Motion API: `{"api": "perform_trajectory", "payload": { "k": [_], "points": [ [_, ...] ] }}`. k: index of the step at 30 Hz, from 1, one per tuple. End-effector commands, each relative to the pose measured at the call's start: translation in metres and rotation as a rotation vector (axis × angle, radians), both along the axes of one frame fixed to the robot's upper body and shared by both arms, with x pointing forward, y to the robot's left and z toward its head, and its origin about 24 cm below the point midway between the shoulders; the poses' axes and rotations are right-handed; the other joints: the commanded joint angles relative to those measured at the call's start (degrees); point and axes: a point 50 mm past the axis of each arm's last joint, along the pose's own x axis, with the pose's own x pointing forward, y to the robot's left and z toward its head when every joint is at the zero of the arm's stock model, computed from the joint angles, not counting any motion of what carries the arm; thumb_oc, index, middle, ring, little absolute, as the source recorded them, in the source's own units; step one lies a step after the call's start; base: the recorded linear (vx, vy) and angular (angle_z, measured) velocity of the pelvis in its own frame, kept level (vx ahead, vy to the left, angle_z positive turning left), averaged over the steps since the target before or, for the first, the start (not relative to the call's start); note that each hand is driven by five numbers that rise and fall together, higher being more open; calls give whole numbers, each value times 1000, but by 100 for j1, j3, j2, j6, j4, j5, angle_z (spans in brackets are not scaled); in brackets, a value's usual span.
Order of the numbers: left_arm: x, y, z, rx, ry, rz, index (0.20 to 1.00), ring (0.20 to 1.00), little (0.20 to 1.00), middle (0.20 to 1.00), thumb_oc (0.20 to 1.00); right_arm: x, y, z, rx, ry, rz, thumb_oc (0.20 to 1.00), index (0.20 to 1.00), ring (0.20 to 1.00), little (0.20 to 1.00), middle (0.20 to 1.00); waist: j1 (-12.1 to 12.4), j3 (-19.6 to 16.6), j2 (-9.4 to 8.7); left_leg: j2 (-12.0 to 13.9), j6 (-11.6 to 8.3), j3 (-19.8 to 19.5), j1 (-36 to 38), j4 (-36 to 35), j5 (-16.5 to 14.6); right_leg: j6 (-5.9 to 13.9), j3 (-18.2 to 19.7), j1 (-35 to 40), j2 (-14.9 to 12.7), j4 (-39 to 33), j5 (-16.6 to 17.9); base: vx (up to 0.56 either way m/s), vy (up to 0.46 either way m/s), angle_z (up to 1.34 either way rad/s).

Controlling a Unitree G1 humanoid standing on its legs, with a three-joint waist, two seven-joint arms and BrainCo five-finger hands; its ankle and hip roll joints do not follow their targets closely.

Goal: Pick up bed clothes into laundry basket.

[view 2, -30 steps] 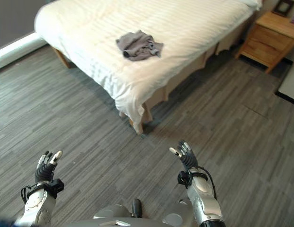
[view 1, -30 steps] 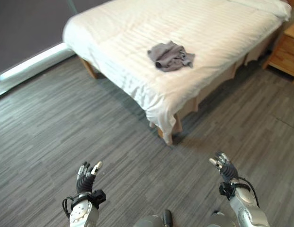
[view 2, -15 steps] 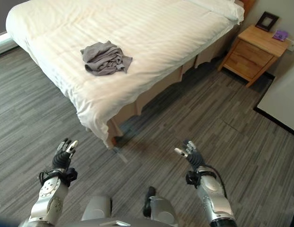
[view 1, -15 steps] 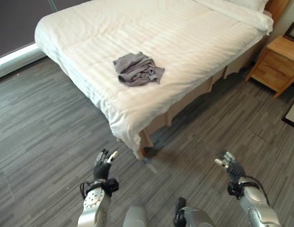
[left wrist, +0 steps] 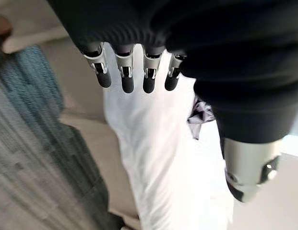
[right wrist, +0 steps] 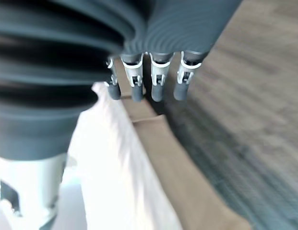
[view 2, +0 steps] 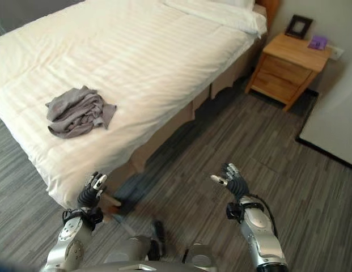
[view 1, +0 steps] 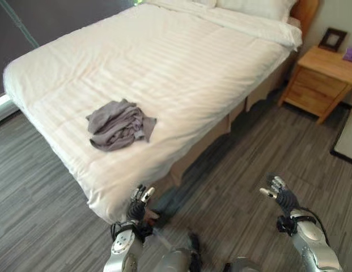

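A crumpled grey garment (view 1: 119,124) lies on the white bed (view 1: 181,62), close to its near corner. It also peeks past my left hand in the left wrist view as a grey fold (left wrist: 200,115). My left hand (view 1: 138,203) hangs open just in front of the bed's corner, short of the garment. Over the floor to the right, my right hand (view 1: 281,196) is open too, holding nothing. Both wrist views show straight fingers (left wrist: 125,76) and fingers (right wrist: 158,79) with nothing between them.
A wooden nightstand (view 1: 316,83) with a small picture frame (view 1: 333,39) stands right of the bed's head. Pillows (view 1: 261,8) lie at the far end. Grey plank floor (view 1: 232,187) runs between bed and nightstand. A pale wall stands at the far right.
The camera has swung right and closer to the bed, so the garment sits lower and further left in view. Both hands stay open and raised; the left one is now at the bed's corner.
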Motion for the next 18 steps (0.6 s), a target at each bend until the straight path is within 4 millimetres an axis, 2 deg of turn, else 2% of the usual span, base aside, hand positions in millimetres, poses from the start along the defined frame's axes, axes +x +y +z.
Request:
{"api": "perform_trajectory", "payload": {
  "k": [1,2,3,4,5,6,7,8,9,10,11,16,17,18],
  "points": [
    [11,29,35,156,-141,37,1000,1000,1000,1000,1000,14,-6,28,-61,-151,-4,1000,1000,1000,1000,1000,32,262,-8,711,-1157,-731,384,-277,80,313,1205,238,-229,-2998,1125,198,49,62],
    [11,29,35,156,-141,38,1000,1000,1000,1000,1000,14,-6,28,-61,-151,-3,1000,1000,1000,1000,1000,28,259,2,722,-1161,-734,395,-293,82,311,1193,254,-217,-3018,1130,263,-27,67],
    [12,32,39,165,-161,51,1000,1000,1000,1000,1000,16,-6,31,-55,-158,-12,1000,1000,1000,1000,1000,-4,239,-54,722,-1234,-786,496,-350,25,367,1200,164,-265,-3642,1164,141,-52,75],
    [11,32,40,166,-160,51,1000,1000,1000,1000,1000,16,-6,31,-55,-158,-12,1000,1000,1000,1000,1000,-16,252,-41,738,-1237,-798,513,-349,18,366,1175,212,-251,-3684,1178,303,-141,54],
    [12,33,41,165,-168,60,1000,1000,1000,1000,1000,17,-10,32,-64,-162,-31,1000,1000,1000,1000,1000,-93,258,-121,702,-1305,-986,623,-368,-78,465,1496,303,32,-4692,1021,166,-91,34],
    [13,33,41,165,-169,60,1000,1000,1000,1000,1000,18,-10,32,-64,-163,-31,1000,1000,1000,1000,1000,-94,256,-117,708,-1308,-987,613,-374,-59,459,1487,317,41,-4747,1067,279,-174,22],
    [12,32,40,165,-163,56,1000,1000,1000,1000,1000,17,-17,32,-85,-162,-60,1000,1000,1000,1000,1000,-145,219,-147,679,-1333,-1215,618,-379,-111,526,1897,357,326,-5240,901,117,-84,50],
    [12,32,40,165,-162,55,1000,1000,1000,1000,1000,17,-17,32,-86,-161,-60,1000,1000,1000,1000,1000,-159,214,-137,687,-1335,-1231,619,-377,-120,524,1876,376,330,-5259,900,227,-211,63],
    [7,31,35,155,-143,56,1000,1000,1000,1000,1000,15,-23,32,-113,-161,-82,1000,1000,1000,1000,1000,-158,142,-193,702,-1390,-1462,617,-404,-128,508,1933,409,509,-5499,896,110,-129,91],
    [7,31,35,155,-143,56,1000,1000,1000,1000,1000,15,-23,32,-113,-161,-81,1000,1000,1000,1000,1000,-165,141,-191,703,-1390,-1469,616,-404,-127,508,1926,413,508,-5502,896,153,-248,101],
    [2,29,31,148,-128,54,1000,1000,1000,1000,1000,15,-24,34,-123,-163,-77,1000,1000,1000,1000,1000,-83,98,-229,764,-1429,-1571,592,-394,-83,457,1836,495,479,-5355,825,61,-211,121],
    [-8,26,21,69,-100,115,1000,1000,1000,1000,1000,24,-27,41,-144,-176,-59,1000,1000,1000,1000,1000,117,47,-197,1027,-1633,-2159,356,-347,127,157,1589,775,744,-5417,431,37,-321,59],
    [-9,23,17,47,-85,127,1000,1000,1000,1000,1000,26,-30,45,-153,-187,-63,1000,1000,1000,1000,1000,203,66,-191,1036,-1691,-2358,183,-258,219,46,1444,844,799,-5436,351,3,-342,65],
    [-8,21,16,41,-81,121,1000,1000,1000,1000,1000,27,-32,48,-162,-195,-70,1000,1000,1000,1000,1000,208,85,-193,1000,-1713,-2416,78,-158,244,15,1358,873,794,-5448,334,6,-221,101]
  ]
}}
